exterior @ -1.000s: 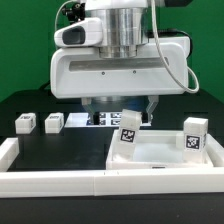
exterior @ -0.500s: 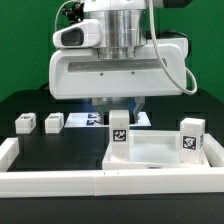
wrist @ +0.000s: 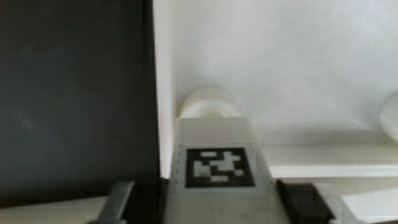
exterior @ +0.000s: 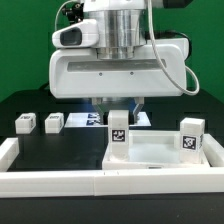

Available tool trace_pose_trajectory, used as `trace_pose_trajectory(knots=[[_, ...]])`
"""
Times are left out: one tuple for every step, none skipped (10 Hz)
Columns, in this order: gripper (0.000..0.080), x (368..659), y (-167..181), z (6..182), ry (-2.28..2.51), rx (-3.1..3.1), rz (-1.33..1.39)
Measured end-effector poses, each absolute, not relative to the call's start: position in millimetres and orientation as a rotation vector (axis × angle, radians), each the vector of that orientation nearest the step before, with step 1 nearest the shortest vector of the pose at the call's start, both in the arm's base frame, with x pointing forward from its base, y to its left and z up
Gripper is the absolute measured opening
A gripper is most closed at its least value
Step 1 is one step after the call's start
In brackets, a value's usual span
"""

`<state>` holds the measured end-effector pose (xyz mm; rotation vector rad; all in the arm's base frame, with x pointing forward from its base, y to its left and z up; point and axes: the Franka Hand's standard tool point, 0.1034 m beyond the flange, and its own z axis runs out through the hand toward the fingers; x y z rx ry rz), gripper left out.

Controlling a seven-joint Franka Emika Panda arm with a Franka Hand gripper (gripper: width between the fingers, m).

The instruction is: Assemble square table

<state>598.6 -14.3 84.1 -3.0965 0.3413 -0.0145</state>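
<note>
The pincer (exterior: 120,106) is closed, its fingers (wrist: 121,200) gripping either side of an upright leg (exterior: 119,131). This leg stands on the square table (exterior: 160,150), at its corner toward the exterior view's left. A second leg (exterior: 192,134) stands at the right side. The square table lies on the black tabletop (exterior: 70,148), beside the rail (exterior: 60,181). Two more legs (exterior: 23,123) (exterior: 54,122) sit well apart, leftward.

wide white rounded plastic gripper housing (exterior: 118,72) is showing a long grey slot across its upper part. brushed silver metal cylinder wrist flange (exterior: 122,28) is rising from its top. grey-and-white boxy camera module (exterior: 75,35) is projecting on the exterior view's left. thin white cable (exterior: 178,62) is curving down the exterior view's right. dark grey fingers (wrist: 121,203) are appearing blurred in the wrist view.
</note>
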Motion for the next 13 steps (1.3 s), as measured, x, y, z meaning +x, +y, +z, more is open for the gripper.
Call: trace_pose_trajectory(knots=[[0.029,599,-14,84.0,0.454,-3.082,-0.013],[0.029,599,-14,83.9,0.556,-3.065,-0.011],[0.029,599,-13,83.8,0.669,-3.04,-0.009],[0.029,599,-13,83.8,0.782,-3.013,-0.007],[0.0291,599,-13,83.7,0.872,-2.988,-0.006],[0.0291,599,-11,83.4,1.018,-2.941,-0.013],[0.0291,599,-10,83.1,1.135,-2.895,-0.021],[0.0291,600,-8,82.9,1.248,-2.846,-0.03],[0.0291,601,-6,82.7,1.364,-2.786,-0.035],[0.0291,601,-6,82.6,1.425,-2.75,-0.039],[0.0291,602,-4,82.5,1.555,-2.674,-0.037],[0.0291,602,-2,82.3,1.67,-2.599,-0.032],[0.0291,602,1,82.1,1.783,-2.519,-0.026]])
